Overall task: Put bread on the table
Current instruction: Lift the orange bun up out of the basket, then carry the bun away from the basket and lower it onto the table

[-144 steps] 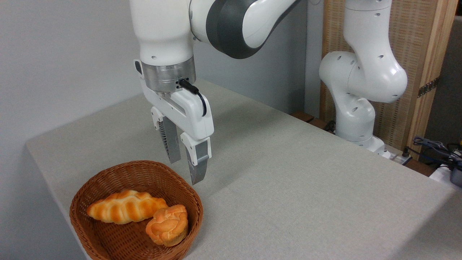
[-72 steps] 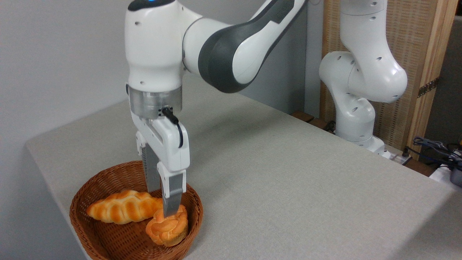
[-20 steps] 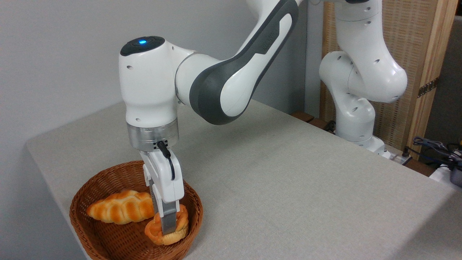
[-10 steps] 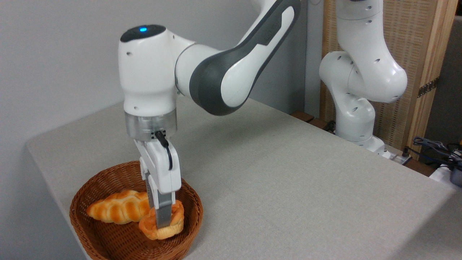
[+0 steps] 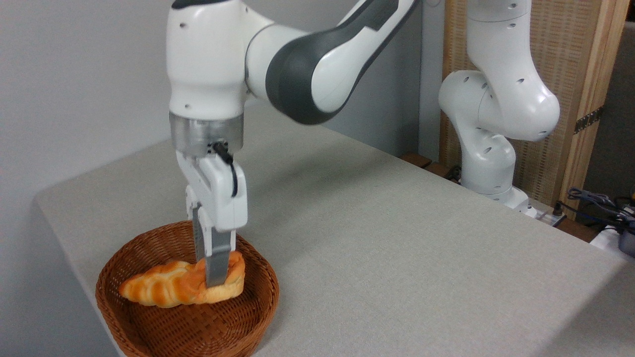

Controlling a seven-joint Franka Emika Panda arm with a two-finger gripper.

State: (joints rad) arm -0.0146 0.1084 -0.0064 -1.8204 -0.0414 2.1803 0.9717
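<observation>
Nearest the camera, a brown wicker basket (image 5: 149, 322) sits on the front left corner of the table (image 5: 397, 258). Inside it lies 1 long braided loaf (image 5: 156, 287). Just right of the loaf, and overlapping it from this angle, the small round bun (image 5: 233, 282) hangs above the basket floor, tilted, pinched between the 2 grey fingers (image 5: 217, 265) of the gripper (image 5: 213, 277), which point straight down. The bun is over the basket interior, not on the table. Above, the white wrist with its metal ring rises to the grey-and-white elbow. Farther right, the arm's base (image 5: 488, 163) stands beyond the table's far edge, before a wooden panel (image 5: 585, 74).
</observation>
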